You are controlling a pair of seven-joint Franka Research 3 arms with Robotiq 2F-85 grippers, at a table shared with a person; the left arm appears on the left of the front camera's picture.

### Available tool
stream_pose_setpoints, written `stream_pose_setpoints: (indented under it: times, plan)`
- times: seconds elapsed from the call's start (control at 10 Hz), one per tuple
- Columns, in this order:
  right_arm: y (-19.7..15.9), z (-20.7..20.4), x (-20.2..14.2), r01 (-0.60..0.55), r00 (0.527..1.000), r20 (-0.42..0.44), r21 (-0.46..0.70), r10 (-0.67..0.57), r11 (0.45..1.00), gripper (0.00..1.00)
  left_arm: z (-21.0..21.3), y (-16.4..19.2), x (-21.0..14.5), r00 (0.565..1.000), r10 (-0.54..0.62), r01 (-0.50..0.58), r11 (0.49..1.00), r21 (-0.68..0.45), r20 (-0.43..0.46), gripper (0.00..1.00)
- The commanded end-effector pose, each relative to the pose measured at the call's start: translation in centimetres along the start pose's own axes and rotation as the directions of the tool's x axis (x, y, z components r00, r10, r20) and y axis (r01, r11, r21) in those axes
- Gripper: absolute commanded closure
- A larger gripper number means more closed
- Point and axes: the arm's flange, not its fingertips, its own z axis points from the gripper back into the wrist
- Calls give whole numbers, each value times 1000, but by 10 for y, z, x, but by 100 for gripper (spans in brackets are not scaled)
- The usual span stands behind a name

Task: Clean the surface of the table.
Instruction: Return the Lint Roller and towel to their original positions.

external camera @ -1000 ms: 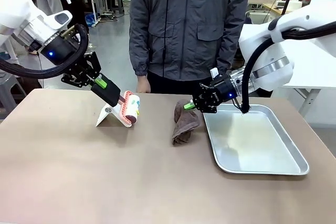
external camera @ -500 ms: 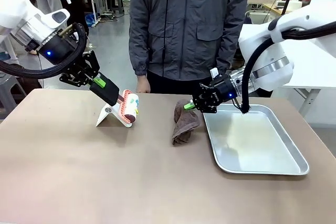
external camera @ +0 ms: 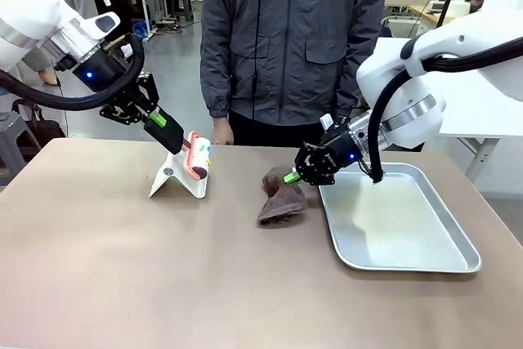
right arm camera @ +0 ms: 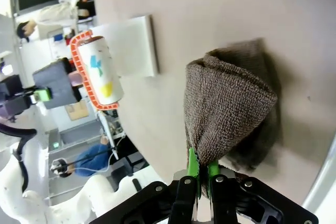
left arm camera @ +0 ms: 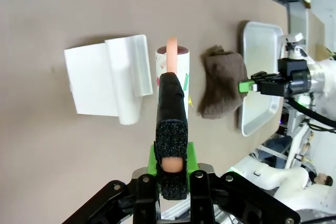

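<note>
Worktop: the broad taupe-brown worktop point(external camera: 122, 275) spreads across the whole near part of the front view, wide and matte, with everything sitting toward its far half.
Left hand: the left hand point(external camera: 167, 134) comes in from about ten o'clock, jaws clamped tight on the black foam handle of a lint roller point(external camera: 198, 158). From its own wrist camera the hand point(left arm camera: 172, 174) is seen closed around that handle, the roller point(left arm camera: 173, 77) pointing away toward twelve o'clock.
Lint roller: it has a coral-pink frame and a white patterned roll, and it is held tilted, just above a white stand point(external camera: 176, 177).
White stand: a folded white plastic holder resting on the worktop at roughly eleven o'clock of the table's middle; in the left wrist view the stand point(left arm camera: 105, 80) lies at nine o'clock of the roller, close beside it.
Right hand: the right hand point(external camera: 294, 176) reaches in from two o'clock, pinched shut on the upper edge of a brown cloth point(external camera: 279, 195). Its wrist camera shows the green pads point(right arm camera: 193, 167) squeezing a corner of the cloth point(right arm camera: 226, 108).
Brown cloth: a bunched terry towel, lower part touching the worktop, just at nine o'clock of the metal tray point(external camera: 458, 239).
Metal tray: shiny, rectangular, lying flat at three o'clock on the worktop.
Person: a person in a grey zip jacket point(external camera: 290, 38) stands at the far edge, at twelve o'clock.
</note>
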Motion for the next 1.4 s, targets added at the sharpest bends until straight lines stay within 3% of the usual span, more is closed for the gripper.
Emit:
stream_pose_setpoints:
  times: [0.0,0.3,1.3]
  plan:
    - [11,-5,17,43,999,12,-75,-42,996,93,-1,-5,7,999,26,-25,999,32,-34,78]
    - [13,-2,20,49,997,59,-119,-43,992,93,-9,-3,11,998,28,-26,999,33,-49,78]
    - [0,-5,12,43,997,61,-76,-38,996,93,-38,-5,23,995,92,-85,988,132,-47,78]
